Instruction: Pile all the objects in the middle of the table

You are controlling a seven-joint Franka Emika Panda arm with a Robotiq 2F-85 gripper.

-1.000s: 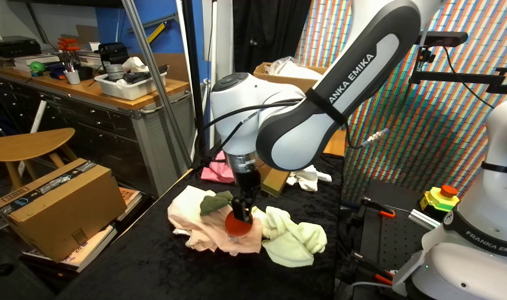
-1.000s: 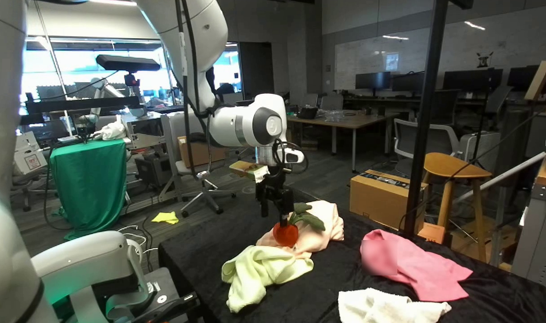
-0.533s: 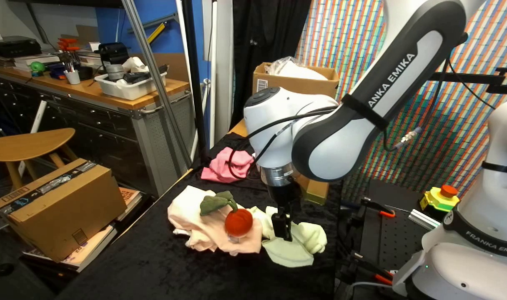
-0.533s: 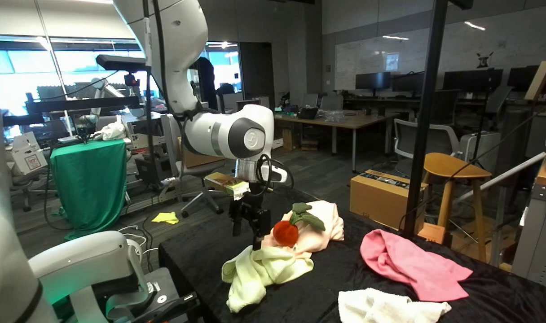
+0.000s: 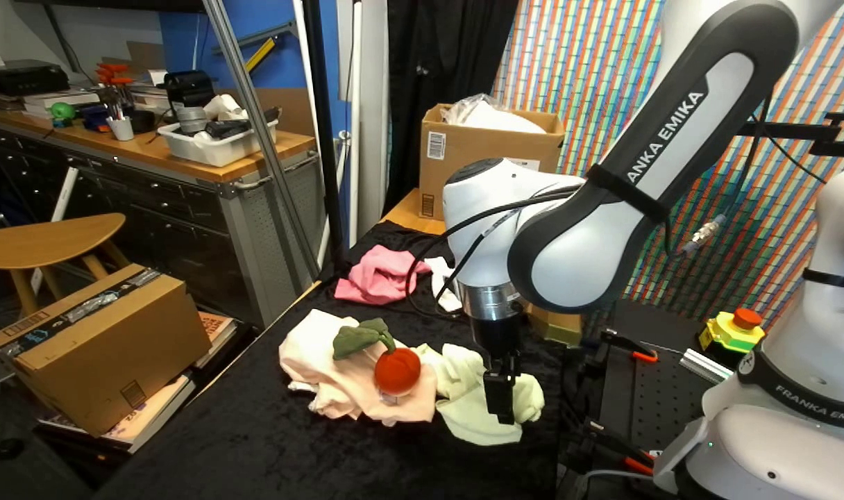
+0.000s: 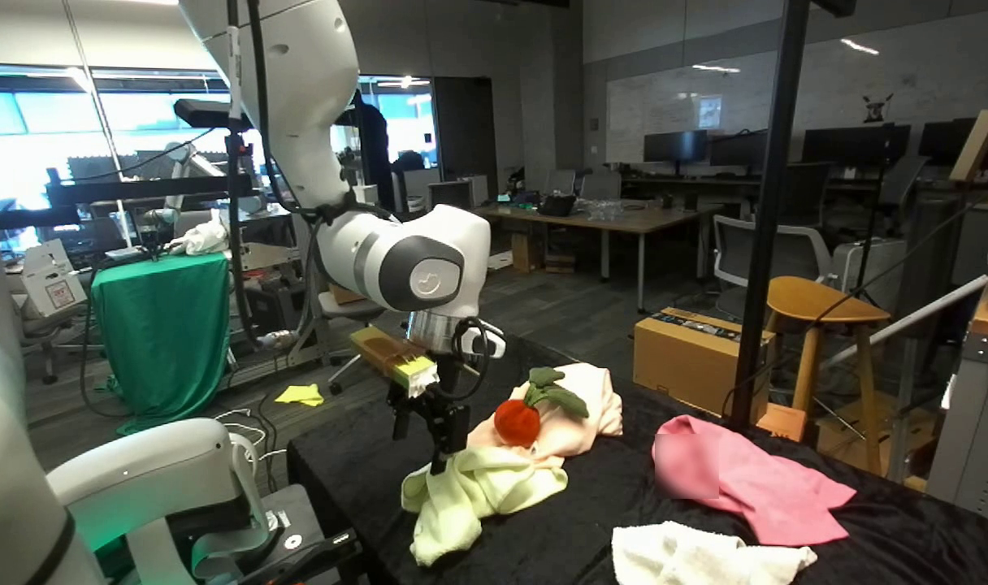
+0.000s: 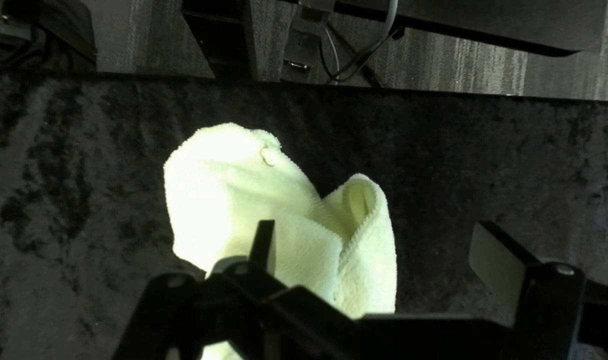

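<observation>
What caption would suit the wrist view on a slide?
Open tool seen against a rumpled pale yellow-green cloth lying near an edge of the black table.

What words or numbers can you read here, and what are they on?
"ANKA EMIKA": the robot arm's slanted link.
"FRANKA EMIKA": a black band round a white robot base.
Too small or blurred to read: print on the open cardboard box, taped cardboard box, white box and books.

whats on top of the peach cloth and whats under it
A red fruit with green leaves lies on the peach cloth. A whitish bit pokes out at the cloth's edge; what that belongs to, and anything else underneath, is covered.
</observation>
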